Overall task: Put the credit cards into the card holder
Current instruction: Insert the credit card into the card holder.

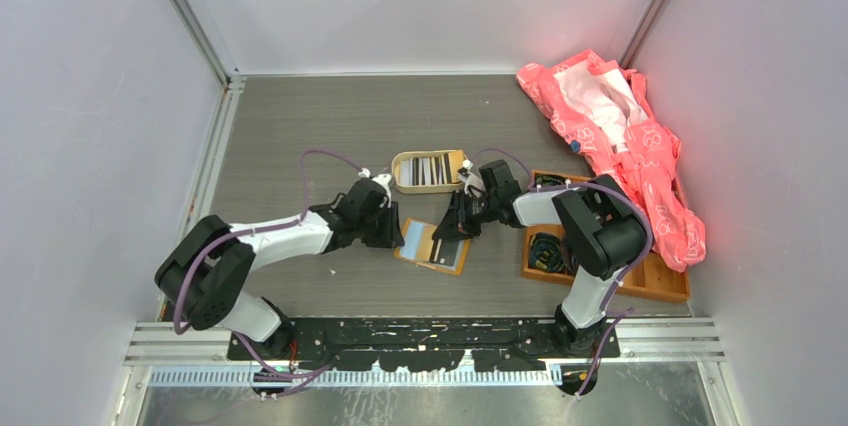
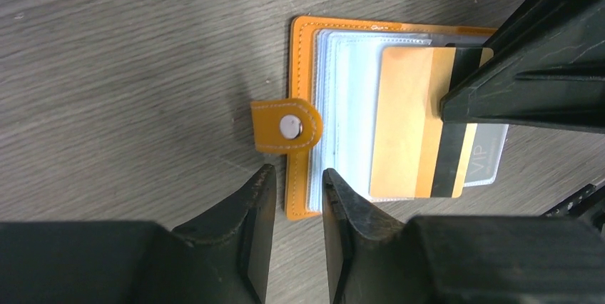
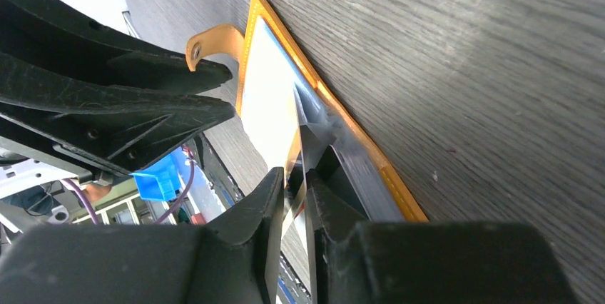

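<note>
The orange card holder (image 2: 303, 54) lies open on the table, its snap tab (image 2: 285, 125) pointing left; in the top view the card holder (image 1: 432, 246) sits between both arms. A gold card with a black stripe (image 2: 407, 125) rests partway in a clear sleeve, over a grey VIP card (image 2: 489, 158). My right gripper (image 3: 294, 175) is slightly open, the gold card's edge loose between its fingers (image 2: 528, 83). My left gripper (image 2: 300, 174) is open, straddling the holder's spine-side corner with a gap showing. More cards stand in the oval tin (image 1: 430, 170).
An orange wooden compartment tray (image 1: 655, 286) with dark cables stands at the right, close behind my right arm. A pink patterned bag (image 1: 620, 136) lies at the back right, overlapping the tray. Grey walls enclose the table on three sides.
</note>
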Action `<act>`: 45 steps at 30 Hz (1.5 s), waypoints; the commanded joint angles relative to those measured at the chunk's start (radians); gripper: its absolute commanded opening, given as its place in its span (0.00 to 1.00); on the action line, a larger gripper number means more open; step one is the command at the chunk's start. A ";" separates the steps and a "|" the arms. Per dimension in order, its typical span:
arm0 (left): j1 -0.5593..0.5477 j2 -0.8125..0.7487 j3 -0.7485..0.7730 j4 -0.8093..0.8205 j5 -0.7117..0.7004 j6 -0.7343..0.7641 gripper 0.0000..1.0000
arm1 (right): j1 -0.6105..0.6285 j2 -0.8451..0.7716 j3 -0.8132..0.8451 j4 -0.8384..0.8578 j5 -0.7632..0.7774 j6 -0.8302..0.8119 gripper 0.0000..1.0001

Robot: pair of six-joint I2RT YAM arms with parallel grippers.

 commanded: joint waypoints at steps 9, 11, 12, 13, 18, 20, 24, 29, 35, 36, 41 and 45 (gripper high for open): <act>-0.006 -0.209 -0.026 -0.019 0.073 -0.012 0.32 | -0.004 -0.051 -0.004 0.007 0.054 -0.036 0.26; -0.029 -0.229 -0.032 0.023 0.102 -0.041 0.33 | -0.004 -0.047 -0.002 0.006 0.055 -0.035 0.26; -0.052 -0.234 -0.029 0.038 0.101 -0.054 0.33 | -0.004 -0.047 -0.003 0.006 0.056 -0.035 0.26; -0.080 -0.236 -0.020 0.048 0.095 -0.065 0.32 | -0.004 -0.046 -0.002 0.005 0.057 -0.034 0.26; -0.224 -0.186 0.050 0.100 -0.004 -0.132 0.22 | -0.004 -0.041 0.000 0.000 0.060 -0.035 0.26; -0.271 -0.134 0.093 0.106 -0.040 -0.139 0.19 | -0.005 -0.040 0.000 -0.002 0.060 -0.037 0.26; -0.340 0.010 0.197 0.069 -0.150 -0.149 0.18 | -0.004 -0.038 0.004 -0.010 0.066 -0.041 0.26; -0.369 0.144 0.315 -0.064 -0.246 -0.145 0.19 | -0.004 -0.039 0.009 -0.023 0.071 -0.044 0.26; -0.370 0.199 0.332 -0.085 -0.313 -0.125 0.20 | -0.004 -0.037 0.011 -0.031 0.074 -0.051 0.26; -0.371 0.202 0.333 -0.093 -0.333 -0.120 0.21 | -0.004 -0.037 0.010 -0.034 0.074 -0.052 0.26; -0.369 0.227 0.331 -0.133 -0.427 -0.094 0.25 | -0.004 -0.035 0.019 -0.053 0.081 -0.067 0.29; -0.370 0.241 0.312 -0.133 -0.462 -0.092 0.27 | -0.004 -0.036 0.023 -0.064 0.083 -0.079 0.35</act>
